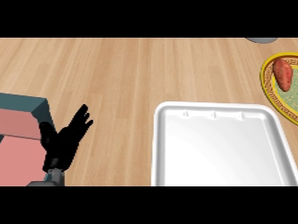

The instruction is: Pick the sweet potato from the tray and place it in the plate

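Wooden counter (pixel 132 70): pale planks that carry everything in view.
White tray (pixel 222 148): near, right of centre; its floor is bare, with no vegetable in it.
Plate (pixel 265 83): yellow rim and green centre, at the right edge and partly cut off, just beside the tray's far right corner.
Sweet potato (pixel 282 74): reddish-orange, lying inside the plate on the far-left part of the green centre.
Left hand (pixel 64 142): resting at the near left, fingers straight and spread, grasping nothing.
Right hand: shows nowhere in the view.
Teal and pink box (pixel 15 127): at the left edge, just beside the left hand.
Grey object (pixel 262 40): at the far right edge; too little shows to name it.
Task state: the placing is not yet done.
Risk: the sweet potato sits close to the plate's left rim, so an arm sweeping past could nudge the plate or roll it out. The left hand could also clip the box if it swings left.
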Robot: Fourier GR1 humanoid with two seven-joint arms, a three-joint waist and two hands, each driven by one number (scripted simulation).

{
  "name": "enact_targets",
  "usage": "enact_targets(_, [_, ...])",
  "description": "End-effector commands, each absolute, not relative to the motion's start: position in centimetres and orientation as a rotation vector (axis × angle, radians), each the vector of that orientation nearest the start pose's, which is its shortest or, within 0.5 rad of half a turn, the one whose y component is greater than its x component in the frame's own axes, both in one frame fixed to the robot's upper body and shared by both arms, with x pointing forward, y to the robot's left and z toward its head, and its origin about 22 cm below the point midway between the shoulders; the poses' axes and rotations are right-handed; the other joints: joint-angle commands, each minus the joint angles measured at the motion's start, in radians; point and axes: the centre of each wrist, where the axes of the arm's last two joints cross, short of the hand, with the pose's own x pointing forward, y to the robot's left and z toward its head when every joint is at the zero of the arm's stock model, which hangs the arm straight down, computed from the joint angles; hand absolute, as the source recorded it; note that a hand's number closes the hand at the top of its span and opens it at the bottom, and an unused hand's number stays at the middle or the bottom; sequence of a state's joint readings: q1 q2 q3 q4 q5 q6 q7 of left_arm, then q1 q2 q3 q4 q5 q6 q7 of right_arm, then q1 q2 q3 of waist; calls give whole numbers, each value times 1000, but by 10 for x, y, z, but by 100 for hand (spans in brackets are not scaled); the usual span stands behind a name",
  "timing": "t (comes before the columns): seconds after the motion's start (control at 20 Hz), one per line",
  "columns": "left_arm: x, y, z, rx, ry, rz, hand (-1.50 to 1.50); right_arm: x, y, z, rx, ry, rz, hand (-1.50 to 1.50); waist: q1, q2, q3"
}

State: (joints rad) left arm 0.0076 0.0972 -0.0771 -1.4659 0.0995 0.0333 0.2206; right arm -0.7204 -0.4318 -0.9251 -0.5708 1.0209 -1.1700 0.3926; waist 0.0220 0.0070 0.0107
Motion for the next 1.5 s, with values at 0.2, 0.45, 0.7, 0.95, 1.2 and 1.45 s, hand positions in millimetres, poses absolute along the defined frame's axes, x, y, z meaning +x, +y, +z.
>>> enact_targets(0.2, [226,246,-43,20,-1173,12,0,326,-436,42,-1576,-1030,-1042,-150,-26,-7,-8])
enact_targets(0.45, [240,237,-35,10,-1176,-1,0,302,-394,14,-1433,-1166,-990,-150,-37,-10,-10])
enact_targets(0.7, [240,256,-38,20,-1193,2,0,265,-374,-2,-1371,-1203,-899,-150,-35,-10,-11])
enact_targets(0.95, [227,237,-31,15,-1177,9,0,246,-328,-16,-1384,-1153,-853,-150,-26,-11,-12])
enact_targets(1.2, [247,252,-22,17,-1179,20,0,229,-306,-13,-1366,-1103,-817,-150,-26,-9,-12])
enact_targets(1.45, [246,239,-19,6,-1170,-1,0,214,-288,-20,-1385,-1078,-830,-150,-25,-8,-11])
